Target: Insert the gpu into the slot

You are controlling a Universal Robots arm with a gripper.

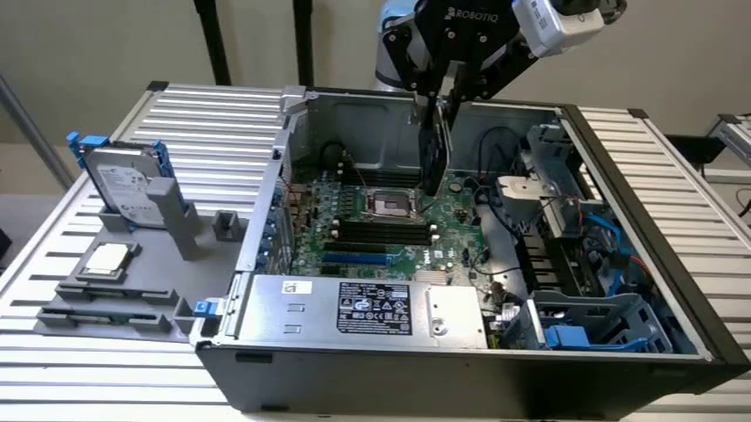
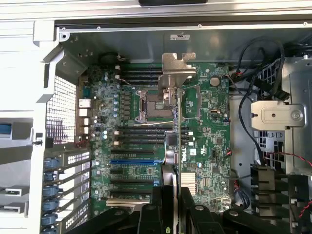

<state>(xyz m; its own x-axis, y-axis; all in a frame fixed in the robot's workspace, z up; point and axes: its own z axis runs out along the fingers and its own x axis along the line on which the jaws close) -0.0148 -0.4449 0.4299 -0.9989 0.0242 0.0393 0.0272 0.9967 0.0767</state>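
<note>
My gripper (image 1: 441, 95) hangs over the open computer case, shut on the gpu (image 1: 437, 149). The gpu is held on edge as a thin dark card pointing down toward the motherboard, above the silver processor socket. In the wrist view the gpu (image 2: 174, 146) runs edge-on from between my fingers (image 2: 161, 209) out to its silver bracket (image 2: 178, 66). The slot (image 1: 358, 259), a bright blue strip, lies on the board nearer the power supply. It is clear of the card and to one side of it. In the wrist view the slot (image 2: 134, 161) lies beside the card's line.
Black memory slots (image 1: 375, 233) and the processor socket (image 1: 391, 204) lie under the card. A silver power supply (image 1: 364, 308) fills the case front; cables (image 1: 505, 220) and a drive cage (image 1: 586, 325) crowd the exterior view's right. A grey hard drive with blue rails (image 1: 123, 185) stands outside.
</note>
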